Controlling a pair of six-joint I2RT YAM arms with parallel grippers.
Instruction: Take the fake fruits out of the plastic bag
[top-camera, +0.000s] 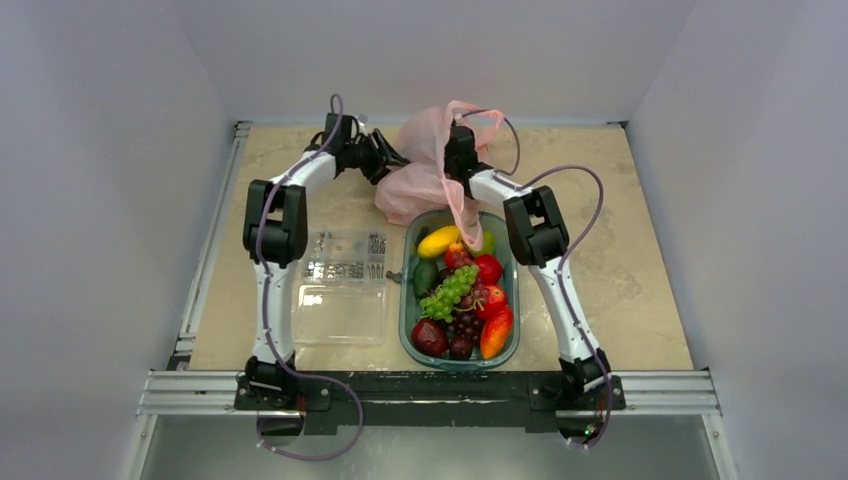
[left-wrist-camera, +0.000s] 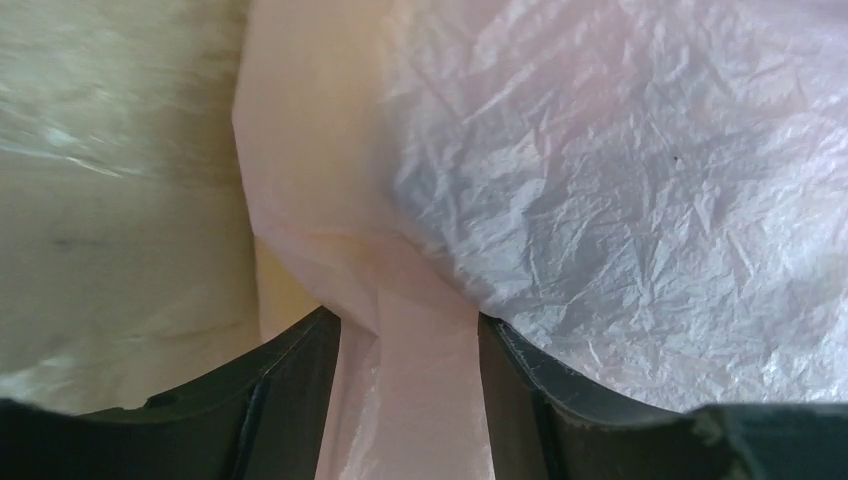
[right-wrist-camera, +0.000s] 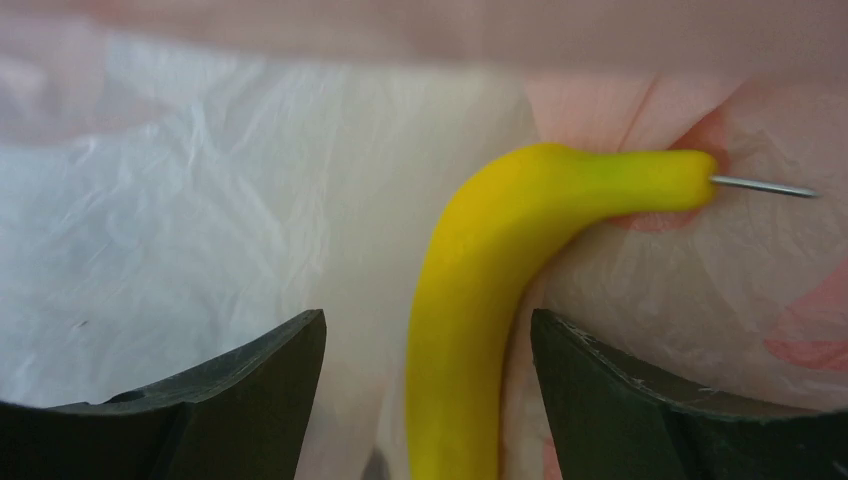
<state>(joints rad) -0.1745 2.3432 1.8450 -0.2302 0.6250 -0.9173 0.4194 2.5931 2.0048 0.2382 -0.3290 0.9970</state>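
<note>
The pink plastic bag (top-camera: 425, 170) lies crumpled at the back of the table, one handle trailing over the green tray (top-camera: 408, 310). My left gripper (top-camera: 388, 158) is at the bag's left edge, half open around a folded strip of the bag (left-wrist-camera: 420, 380). My right gripper (top-camera: 459, 145) reaches into the bag from the right. Its jaws (right-wrist-camera: 428, 325) stand open on either side of the curved yellow banana (right-wrist-camera: 470, 300), with a gap on each side. In the tray lie the green grape bunch (top-camera: 450, 289), red apple (top-camera: 489, 268), orange-red mango (top-camera: 496, 331) and dark plum (top-camera: 428, 336).
The tray also holds a stubby yellow oval fruit (top-camera: 438, 240), a green apple (top-camera: 487, 243) and a dark purple grape bunch (top-camera: 465, 326). A clear plastic container (top-camera: 342, 286) lies left of the tray. Grey walls close in the table on three sides.
</note>
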